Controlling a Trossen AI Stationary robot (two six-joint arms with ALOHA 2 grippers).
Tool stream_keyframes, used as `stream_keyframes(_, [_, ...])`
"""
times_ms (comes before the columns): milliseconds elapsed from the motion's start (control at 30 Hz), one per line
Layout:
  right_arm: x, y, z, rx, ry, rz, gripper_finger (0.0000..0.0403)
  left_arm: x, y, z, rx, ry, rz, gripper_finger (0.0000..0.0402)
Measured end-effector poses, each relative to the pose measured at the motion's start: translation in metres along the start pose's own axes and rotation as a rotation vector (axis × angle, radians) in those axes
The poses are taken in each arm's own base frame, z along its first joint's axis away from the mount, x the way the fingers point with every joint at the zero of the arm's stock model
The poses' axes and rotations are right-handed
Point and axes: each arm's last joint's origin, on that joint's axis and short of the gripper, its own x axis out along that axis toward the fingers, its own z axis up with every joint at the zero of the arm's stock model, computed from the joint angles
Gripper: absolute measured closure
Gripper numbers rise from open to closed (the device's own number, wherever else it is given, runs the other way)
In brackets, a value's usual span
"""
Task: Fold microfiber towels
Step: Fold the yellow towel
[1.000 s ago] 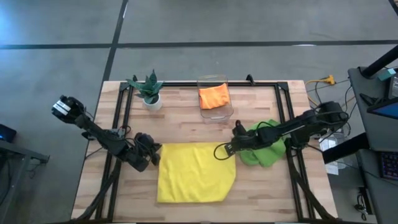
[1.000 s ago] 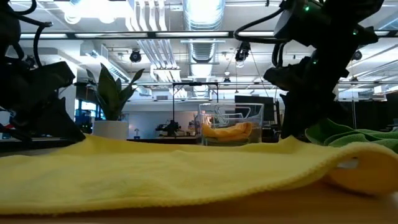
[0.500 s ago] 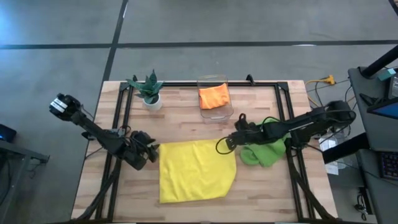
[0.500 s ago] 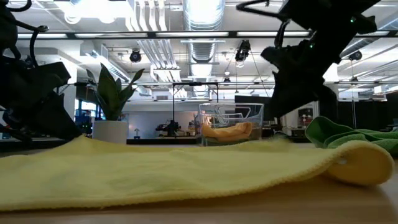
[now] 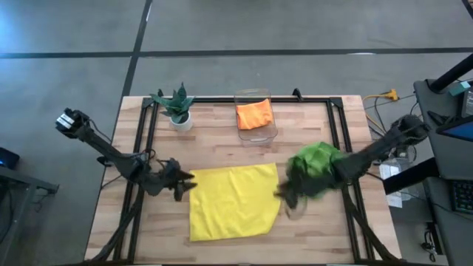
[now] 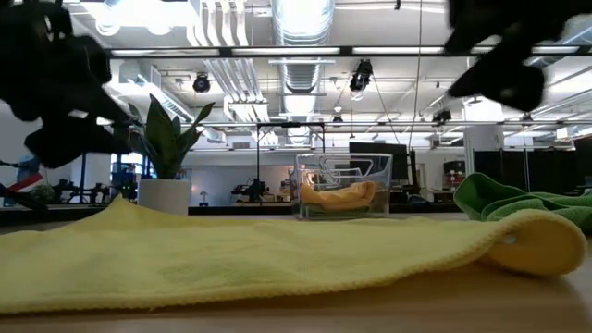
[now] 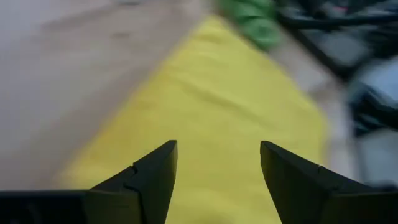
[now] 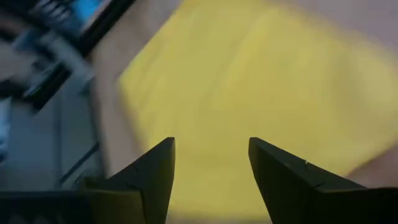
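A yellow microfiber towel lies spread flat on the wooden table; its right edge curls into a soft roll. My left gripper hovers open by the towel's far left corner, and the yellow cloth shows beyond its fingers. My right gripper is open over the towel's right edge, with the cloth beyond its fingers. A lime green towel lies crumpled to the right, under the right arm. An orange towel rests in a clear bin.
A small potted plant stands at the far left of the table. The clear bin stands at the far middle. A black frame rail runs along the far edge. Bare wood shows at the near right.
Both grippers have opened, let go of the yellow towel's far corners and risen off it. The right one has swung toward the near edge along the towel's right side. The towel's far edge has dropped onto the table, except for a small peak at its left corner.
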Motion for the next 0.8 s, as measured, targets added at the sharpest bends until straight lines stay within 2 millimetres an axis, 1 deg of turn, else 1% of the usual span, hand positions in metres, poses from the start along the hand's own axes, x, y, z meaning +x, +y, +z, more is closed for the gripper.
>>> stream_keyframes(100, [0.002,0.022,-0.044,0.019,0.004,0.063,0.0206,0.005,-0.016,0.003,0.045,-0.026,-0.139,0.0187])
stream_keyframes(200, [0.009,0.041,-0.088,0.098,-0.016,0.119,0.0212,0.011,-0.032,0.007,0.111,-0.069,-0.198,0.0187])
stream_keyframes(267, [0.021,0.057,-0.113,0.134,0.000,0.140,0.0217,0.018,-0.042,0.007,0.174,-0.068,-0.197,0.0187])
stream_keyframes(333, [0.037,0.076,-0.133,0.141,0.010,0.135,0.0222,0.028,-0.053,0.005,0.245,-0.025,-0.203,0.0187])
stream_keyframes(467, [0.083,0.116,-0.160,0.097,0.021,0.128,0.0234,0.054,-0.075,-0.007,0.359,0.109,-0.251,0.0187])
stream_keyframes(533, [0.104,0.129,-0.173,0.088,0.022,0.105,0.0241,0.066,-0.083,-0.012,0.418,0.140,-0.255,0.0187])
stream_keyframes(600, [0.121,0.136,-0.184,0.095,0.004,0.051,0.0250,0.076,-0.091,-0.015,0.466,0.147,-0.252,0.0187])
stream_keyframes(667, [0.134,0.139,-0.192,0.107,-0.047,-0.014,0.0258,0.085,-0.098,-0.018,0.509,0.147,-0.249,0.0187])
stream_keyframes(733, [0.142,0.143,-0.196,0.122,-0.116,-0.058,0.0261,0.091,-0.104,-0.019,0.542,0.146,-0.250,0.0187])
stream_keyframes(800, [0.148,0.144,-0.199,0.100,-0.173,-0.097,0.0261,0.096,-0.107,-0.021,0.559,0.151,-0.253,0.0187])
